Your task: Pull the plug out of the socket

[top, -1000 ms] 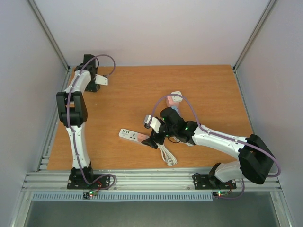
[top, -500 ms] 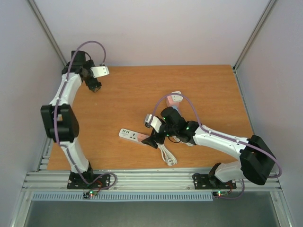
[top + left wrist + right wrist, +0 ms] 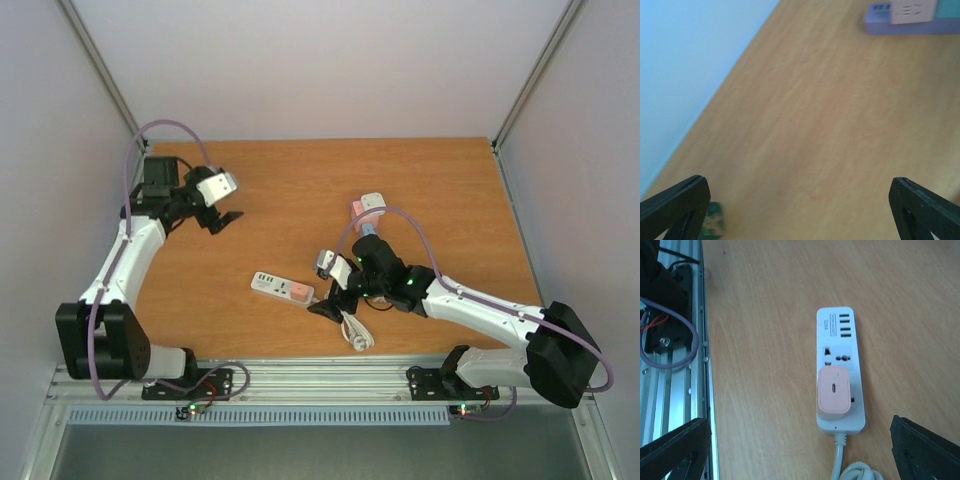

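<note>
plug (image 3: 834,392) on socket strip (image 3: 839,352); cable coil (image 3: 352,330) right of strip

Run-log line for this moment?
plug: seated in power strip | right gripper: open, aimed at plug, no contact | left gripper: open, far from power strip | grasp: not yet

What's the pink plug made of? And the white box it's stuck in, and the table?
The pink plug looks like smooth, matte plastic: it has an even colour and rounded corners. The white socket strip looks like hard plastic with a slight sheen and neatly moulded holes. The table shows streaky brown grain, so it is probably wood, though it could be a printed wood-look top.
</note>
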Robot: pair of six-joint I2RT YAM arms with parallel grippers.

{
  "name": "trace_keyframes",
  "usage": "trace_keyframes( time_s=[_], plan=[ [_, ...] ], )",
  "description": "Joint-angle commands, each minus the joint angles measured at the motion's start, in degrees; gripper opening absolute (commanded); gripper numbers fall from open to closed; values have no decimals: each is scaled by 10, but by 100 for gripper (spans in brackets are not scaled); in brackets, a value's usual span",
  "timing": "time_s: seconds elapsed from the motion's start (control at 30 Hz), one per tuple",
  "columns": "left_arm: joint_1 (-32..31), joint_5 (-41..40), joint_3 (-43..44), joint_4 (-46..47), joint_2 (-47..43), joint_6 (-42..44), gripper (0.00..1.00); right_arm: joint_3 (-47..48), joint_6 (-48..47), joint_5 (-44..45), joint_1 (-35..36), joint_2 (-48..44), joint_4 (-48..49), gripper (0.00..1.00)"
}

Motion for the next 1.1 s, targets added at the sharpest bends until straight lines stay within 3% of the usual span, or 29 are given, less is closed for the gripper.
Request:
trace_keyframes(
  time_s=[0.0,0.13,0.27,0.5,0.73,1.07],
  plan=[
    [-23,47,-90,30,-67,-48,100,-19,-19,-1,-1,-16,11,99],
    [-84,-21,-161,63,-102,-101,100,-28,-33,-3,-1,-14,0,99],
    [-96,58,-195,16,-121,-71,100,-30,-43,2,-2,-2,-12,99],
    [-148,156,-216,-97,-101,81,95,-33,-42,14,0,22,-4,99],
    [-226,129,-260,-2,-97,66,77,-59,-70,49,1,27,31,99],
    [-311,59,-250,56,-24,36,67,-77,-91,58,0,48,82,96]
  ],
)
